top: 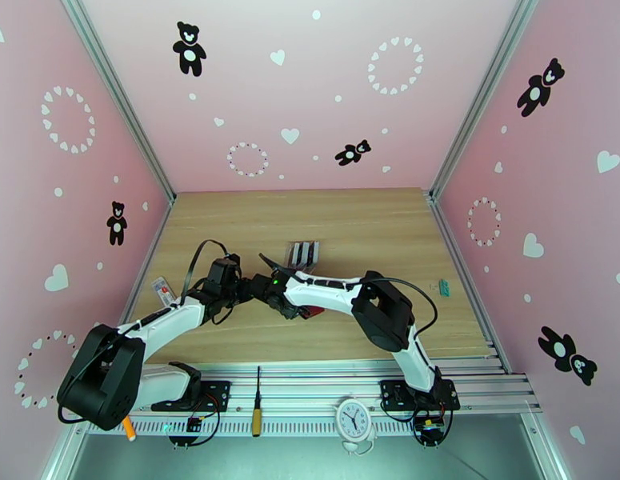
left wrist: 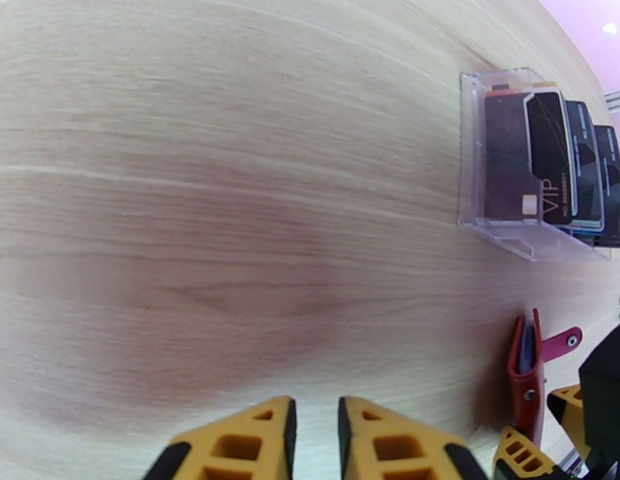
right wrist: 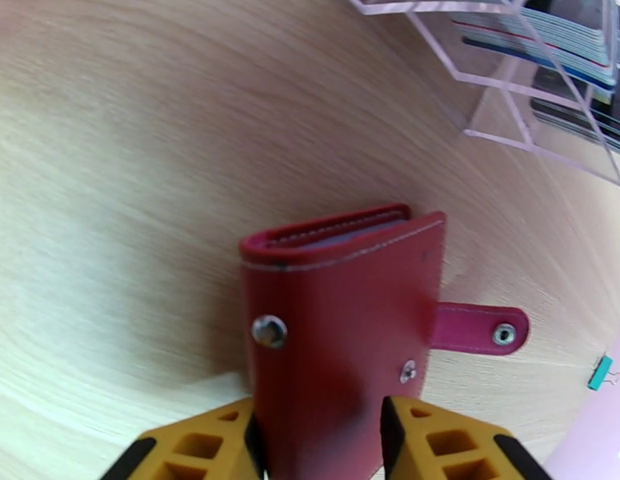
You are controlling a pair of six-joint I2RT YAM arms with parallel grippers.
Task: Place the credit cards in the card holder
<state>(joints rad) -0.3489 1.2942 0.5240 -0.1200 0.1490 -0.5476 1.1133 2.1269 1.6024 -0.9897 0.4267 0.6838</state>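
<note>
The card holder (right wrist: 342, 346), a dark-red wallet with a snap tab, stands on edge on the table and is folded shut. Grey card edges show in its top. My right gripper (right wrist: 319, 442) straddles its lower part with a finger close on each side; the left wrist view shows a thin gap at one finger (left wrist: 567, 402). From above, the card holder (top: 314, 312) peeks out under the right gripper (top: 304, 308). More credit cards (left wrist: 550, 166) stand in a clear slotted rack (top: 303, 254). My left gripper (left wrist: 318, 430) hovers to the holder's left, narrowly open and holding nothing.
A white card (top: 162, 290) lies by the left wall. A teal binder clip (top: 444, 288) sits at the right. A screwdriver (top: 257, 410), a small clock (top: 354, 418) and an orange pen (top: 128, 428) rest on the front rail. The two wrists are close together.
</note>
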